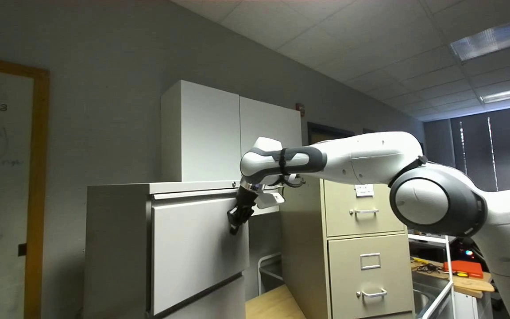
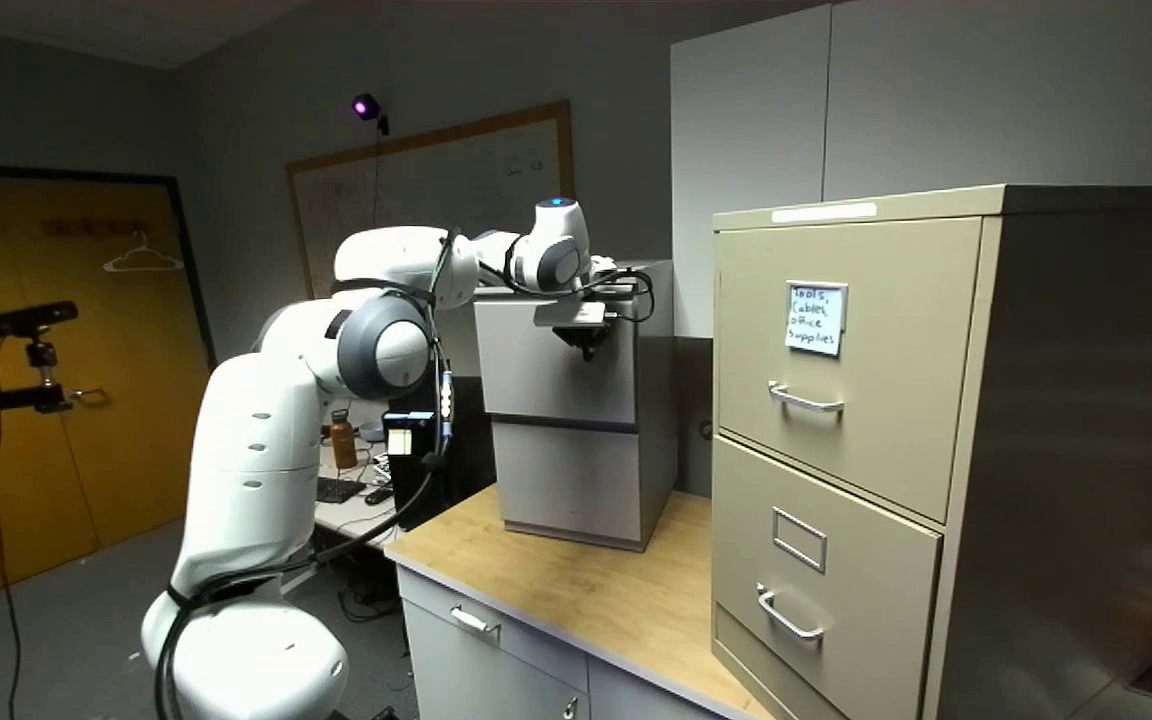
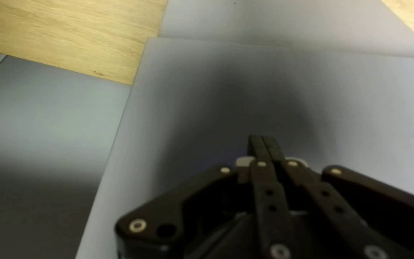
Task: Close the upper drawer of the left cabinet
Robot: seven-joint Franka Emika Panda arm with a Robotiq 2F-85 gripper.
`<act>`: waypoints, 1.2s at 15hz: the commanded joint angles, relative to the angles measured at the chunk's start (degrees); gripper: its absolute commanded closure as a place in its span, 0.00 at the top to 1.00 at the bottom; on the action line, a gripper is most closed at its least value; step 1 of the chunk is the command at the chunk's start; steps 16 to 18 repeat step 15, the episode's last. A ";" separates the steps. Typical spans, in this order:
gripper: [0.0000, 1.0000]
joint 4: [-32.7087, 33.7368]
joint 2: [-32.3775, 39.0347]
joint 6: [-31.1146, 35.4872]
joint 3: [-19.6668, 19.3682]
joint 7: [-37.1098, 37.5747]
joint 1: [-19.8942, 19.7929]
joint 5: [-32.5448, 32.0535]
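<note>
we find the upper drawer (image 1: 196, 252) directly before the gripper (image 3: 264, 139), which is fully closed, holding nothing; contact unclear

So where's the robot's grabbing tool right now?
In both exterior views, the tool is in front of the right half of the upper drawer of the grey cabinet, left of the beige filing cabinet; whether it touches, I can't tell.
</note>
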 commanded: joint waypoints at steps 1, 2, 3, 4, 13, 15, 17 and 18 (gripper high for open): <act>0.00 7.69 4.79 -2.26 1.97 1.70 -0.36 -0.26; 0.00 8.12 5.26 -2.20 0.86 1.45 0.69 0.14; 0.00 8.80 5.80 -2.36 0.89 1.50 0.80 0.12; 0.00 9.37 6.31 -2.46 0.88 1.54 0.94 0.07; 0.00 9.98 7.01 -2.84 0.18 1.19 1.24 -0.81; 0.00 9.71 6.70 -3.01 0.04 1.37 1.19 -0.94; 0.00 9.71 6.70 -3.01 0.04 1.37 1.19 -0.94; 0.00 9.71 6.70 -3.01 0.04 1.37 1.19 -0.94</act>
